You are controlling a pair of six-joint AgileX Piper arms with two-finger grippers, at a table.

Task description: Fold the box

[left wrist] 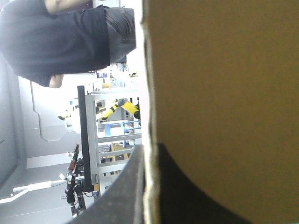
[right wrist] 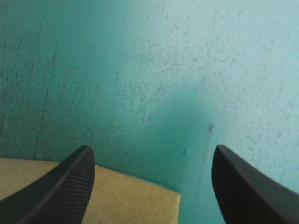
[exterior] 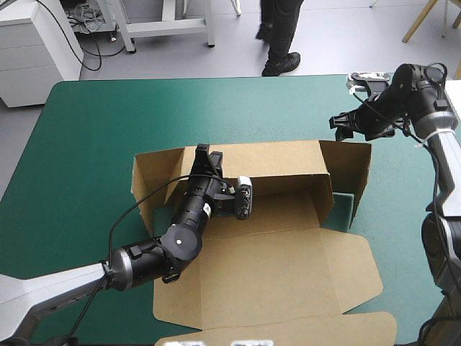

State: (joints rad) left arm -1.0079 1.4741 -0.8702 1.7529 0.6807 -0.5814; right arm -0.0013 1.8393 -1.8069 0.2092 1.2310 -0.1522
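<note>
One box, brown board, mid-tabletop: far wall and side walls up, lid flat toward the near edge. Handling, as you should expect it: light, stiff across each panel, weak at the creases, apt to spring back and to slide on the table. Take hold at a wall's top edge, close to a crease.

One left gripper: pinching the far wall's top edge toward its left end, one finger on either side of the board.

One right gripper: fingers spread, holding nothing, over the table just beyond the box's far right corner.

Obstruction: the left arm crosses the box's left side, so you must work around it there.
</note>
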